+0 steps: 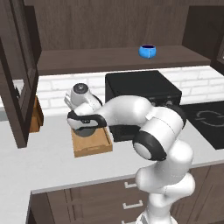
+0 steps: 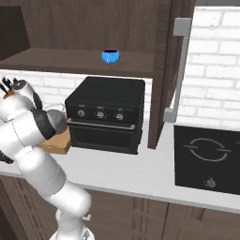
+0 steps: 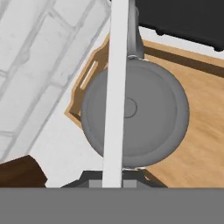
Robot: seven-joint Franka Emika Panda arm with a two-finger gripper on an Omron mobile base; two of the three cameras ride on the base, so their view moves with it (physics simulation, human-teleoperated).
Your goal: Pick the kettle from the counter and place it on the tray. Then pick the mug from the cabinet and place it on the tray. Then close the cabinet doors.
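The scene is being lit evenly and softly. Faint shadows are being cast under the cabinet (image 1: 109,59) shelf. Mild pixelation is being shown; no glare.

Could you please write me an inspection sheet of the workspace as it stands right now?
Surface: light counter above dark drawers.
Kettle: the kettle hangs over the tray, its pale handle running up toward the gripper; contact with the tray cannot be judged.
Mug: blue mug stands on the cabinet shelf.
Cabinet doors: both open, the left door and the right door.
Clutter: black oven beside the tray; knife block near the wall.
Gripper: over the kettle; fingers not clear enough to judge.
Cables: nothing seen.
Surroundings: white brick wall, black hob.
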